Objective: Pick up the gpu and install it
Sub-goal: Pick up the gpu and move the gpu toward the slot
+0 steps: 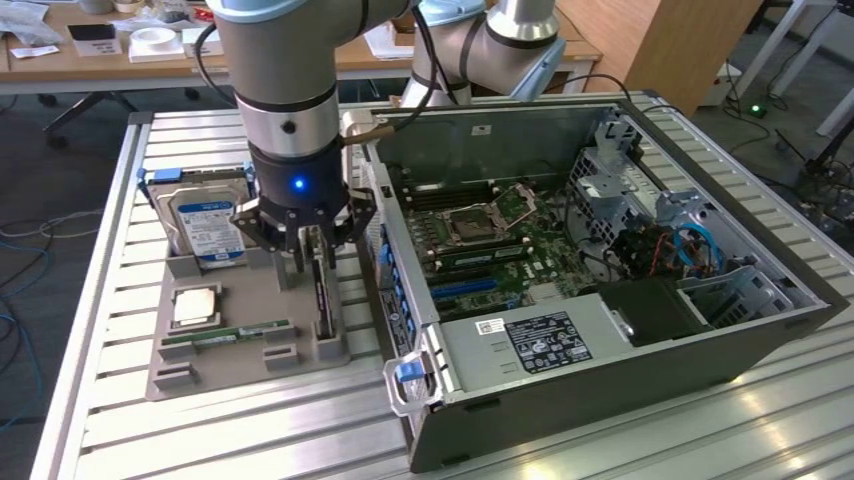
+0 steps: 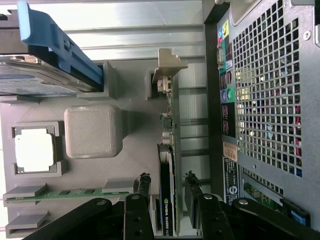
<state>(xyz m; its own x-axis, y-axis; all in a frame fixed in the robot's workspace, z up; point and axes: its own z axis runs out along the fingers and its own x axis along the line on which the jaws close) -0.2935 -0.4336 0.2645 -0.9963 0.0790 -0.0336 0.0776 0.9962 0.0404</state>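
Pincer (image 2: 167,178) apart astride gpu (image 2: 167,205), grey tray (image 1: 220,378), slatted metal table (image 1: 200,440), desks (image 1: 120,66) behind

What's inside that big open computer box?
Inside the computer case lies a green motherboard with a processor socket, blue and orange cables and a labelled power supply. Whatever sits beneath that supply is covered.

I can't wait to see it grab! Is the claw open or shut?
Claw: open, one finger each side of the gpu, not gripping it.
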